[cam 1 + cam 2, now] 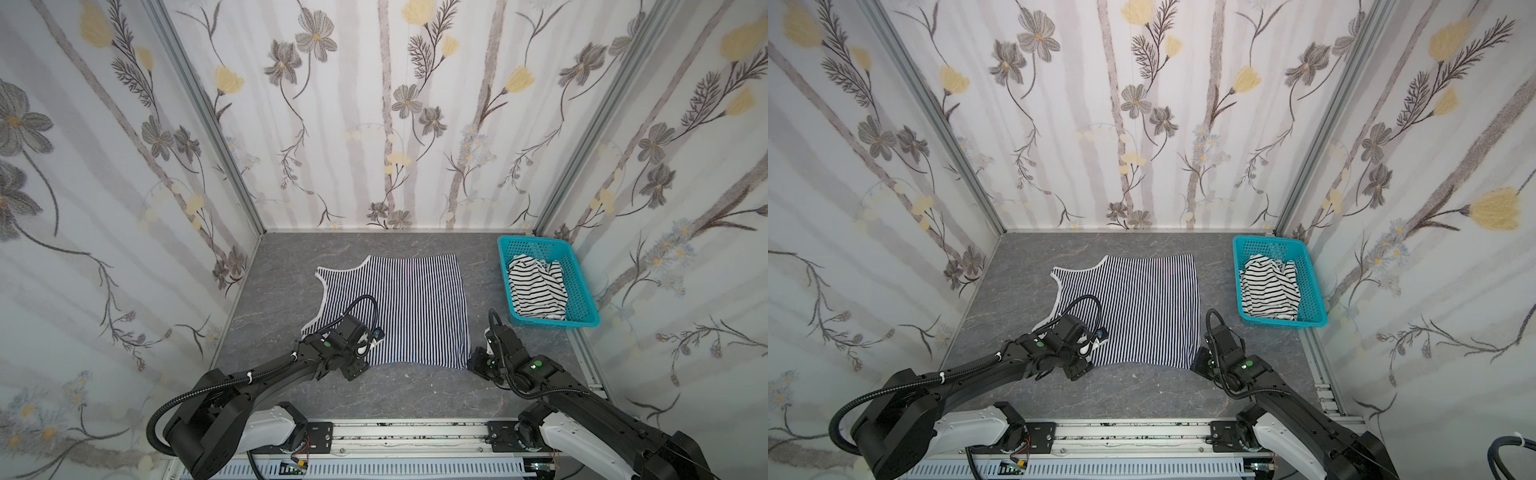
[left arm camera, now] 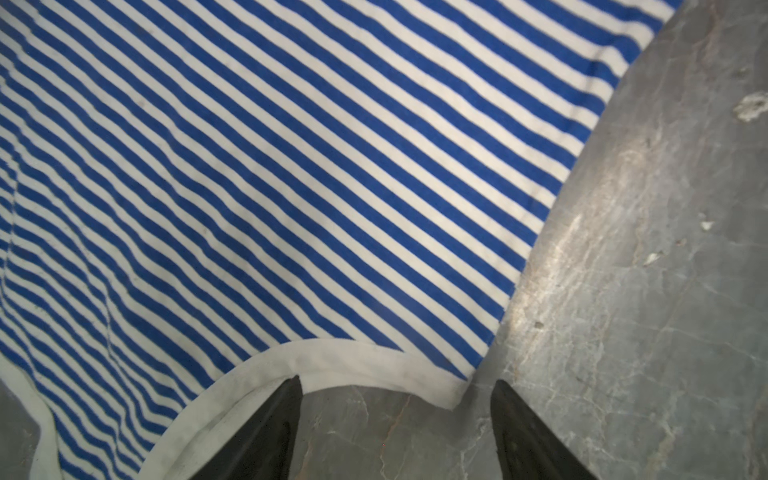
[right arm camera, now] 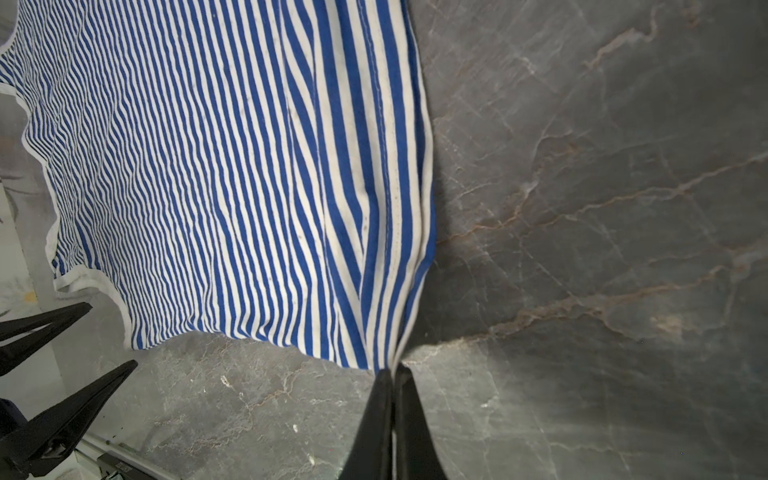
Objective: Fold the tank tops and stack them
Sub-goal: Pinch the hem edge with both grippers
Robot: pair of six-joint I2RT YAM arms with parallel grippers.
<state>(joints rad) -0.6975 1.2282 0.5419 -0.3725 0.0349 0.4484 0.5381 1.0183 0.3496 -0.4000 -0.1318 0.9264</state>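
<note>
Tank tops first: the fine-striped tank top (image 1: 399, 307) lies spread flat at the middle of the table (image 1: 407, 395) in both top views. The wide-striped tank top (image 1: 536, 286) sits crumpled in the basket (image 1: 579, 282) at the right.

The right gripper (image 3: 392, 368) is pinched closed on the near hem corner of the fine-striped top, with the cloth gathered into creases at its tips. The left gripper (image 2: 397, 380) stands wide apart and holds nothing. In the left wrist view one finger touches the white trim (image 2: 332, 361) of the armhole, and the other is over bare table just beside the corner.

The step in hand looks like taking the second near corner for a fold across the top. The left gripper should probably slide a little further onto the cloth, so that it closes on trim and both layers, not on the edge alone. Then both grippers would need to rise level, keeping the near edge lightly taut, or the grip on the right may drag the cloth askew.
</note>
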